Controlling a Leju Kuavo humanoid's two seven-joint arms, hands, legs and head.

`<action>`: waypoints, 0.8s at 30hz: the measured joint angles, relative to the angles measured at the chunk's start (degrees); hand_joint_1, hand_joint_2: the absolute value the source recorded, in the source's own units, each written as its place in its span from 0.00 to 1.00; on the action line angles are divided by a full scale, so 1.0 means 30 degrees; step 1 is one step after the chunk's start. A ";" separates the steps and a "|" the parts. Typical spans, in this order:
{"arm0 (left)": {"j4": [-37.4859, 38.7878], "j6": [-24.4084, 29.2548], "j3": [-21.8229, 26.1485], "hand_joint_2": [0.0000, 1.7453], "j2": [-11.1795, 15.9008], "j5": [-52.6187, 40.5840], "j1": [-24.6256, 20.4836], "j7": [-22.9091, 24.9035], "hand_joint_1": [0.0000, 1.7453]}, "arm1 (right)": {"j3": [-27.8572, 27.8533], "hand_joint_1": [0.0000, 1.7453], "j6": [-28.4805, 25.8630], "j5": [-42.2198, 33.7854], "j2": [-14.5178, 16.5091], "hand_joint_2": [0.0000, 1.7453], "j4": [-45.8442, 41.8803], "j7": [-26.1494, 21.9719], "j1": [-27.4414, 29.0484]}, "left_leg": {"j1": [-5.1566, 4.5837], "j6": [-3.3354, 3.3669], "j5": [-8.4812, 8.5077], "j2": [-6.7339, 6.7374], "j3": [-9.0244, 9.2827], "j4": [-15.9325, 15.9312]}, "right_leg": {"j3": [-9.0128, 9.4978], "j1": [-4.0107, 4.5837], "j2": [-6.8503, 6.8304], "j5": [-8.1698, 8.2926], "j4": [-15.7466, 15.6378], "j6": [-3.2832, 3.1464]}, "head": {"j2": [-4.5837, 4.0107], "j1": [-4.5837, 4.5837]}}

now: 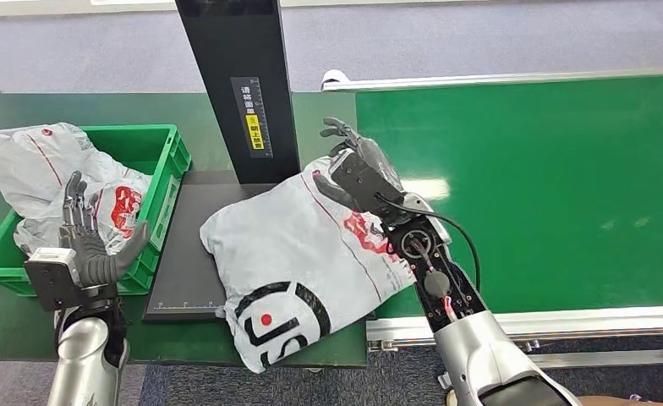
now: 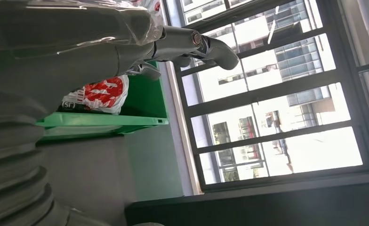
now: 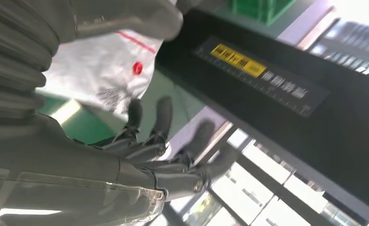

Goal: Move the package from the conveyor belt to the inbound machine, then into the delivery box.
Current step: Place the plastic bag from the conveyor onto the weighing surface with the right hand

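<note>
A grey package (image 1: 294, 254) with red and black print lies flat, half on the black plate of the inbound machine (image 1: 184, 254) and half over the table beside the green conveyor belt (image 1: 548, 186). My right hand (image 1: 362, 173) is at the package's far right corner, fingers spread and reaching past its edge, thumb lying on the bag, gripping nothing. The right wrist view shows this hand (image 3: 79, 160) with straight fingers, the package (image 3: 107, 70) beyond it. My left hand (image 1: 87, 241) stands open and upright in front of the green delivery box (image 1: 163, 182), holding nothing.
The machine's black post (image 1: 243, 85) with a yellow label rises just behind the package, close to my right hand. Other grey packages (image 1: 41, 161) fill the green box. The belt's metal rail (image 1: 565, 321) runs along its near edge.
</note>
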 joint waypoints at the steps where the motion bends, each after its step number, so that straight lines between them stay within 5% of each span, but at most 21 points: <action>1: 0.0016 -0.0044 0.0000 1.00 0.0000 -0.0073 -0.0004 -0.0016 0.00 | -0.0088 0.00 0.0371 -0.0517 -0.0007 1.00 -0.0009 -0.0208 0.0010 | 0.0000 0.0000 0.0000 0.0000 0.0000 0.0001 | -0.0001 0.0000 0.0000 0.0000 0.0000 0.0000 | 0.0000 0.0000; 8: 0.0022 -0.0455 -0.0077 1.00 -0.0005 -0.0769 -0.0014 -0.0076 0.00 | -0.0439 0.00 0.2561 -0.4236 -0.0193 1.00 -0.2589 -0.0256 0.0774 | 0.0000 0.0000 -0.0001 0.0011 0.0001 0.0001 | -0.0007 0.0000 0.0001 0.0000 0.0000 0.0000 | 0.0002 -0.0002; 24: 0.0007 -0.0537 -0.0206 1.00 -0.0029 -0.0934 -0.0011 -0.0084 0.00 | -0.0439 0.00 0.2790 -0.4709 -0.0417 1.00 -0.4739 -0.0023 0.1161 | 0.0000 0.0000 -0.0001 0.0013 0.0002 0.0001 | -0.0008 0.0000 0.0001 0.0001 -0.0001 -0.0001 | 0.0002 0.0000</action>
